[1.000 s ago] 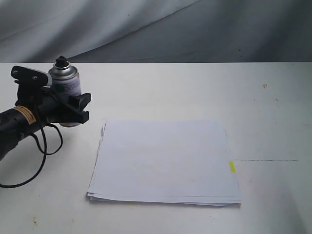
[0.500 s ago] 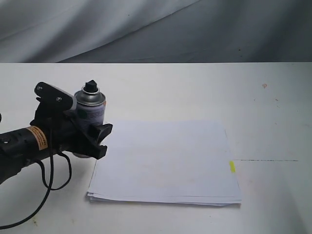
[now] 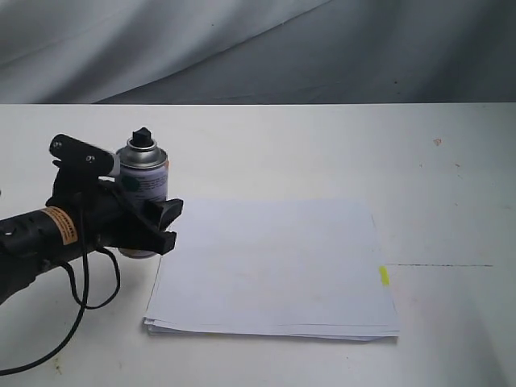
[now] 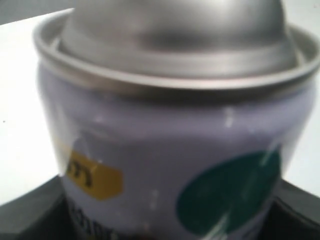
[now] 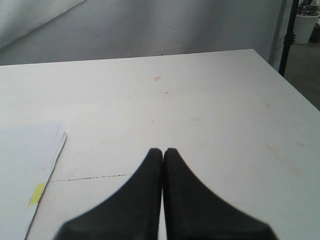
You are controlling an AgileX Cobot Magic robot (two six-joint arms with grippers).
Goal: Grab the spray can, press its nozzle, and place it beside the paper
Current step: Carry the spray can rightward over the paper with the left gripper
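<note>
Nearest the exterior camera, the paper [image 3: 270,266] is laid flat on the white table [image 3: 451,185], its edges slightly fanned and a small yellow tab [image 3: 384,276] shown at its right edge. Just beside its left edge, the spray can [image 3: 143,189] is held upright by the left gripper [image 3: 149,219], whose jaws are clamped on its body. A silver dome, a black nozzle [image 3: 143,137] and a lilac-white label with a teal dot are displayed. The right gripper [image 5: 163,155] is seen pressed shut above the table, past the tabbed edge. Farthest back, a grey cloth backdrop [image 3: 322,48] is hung.
</note>
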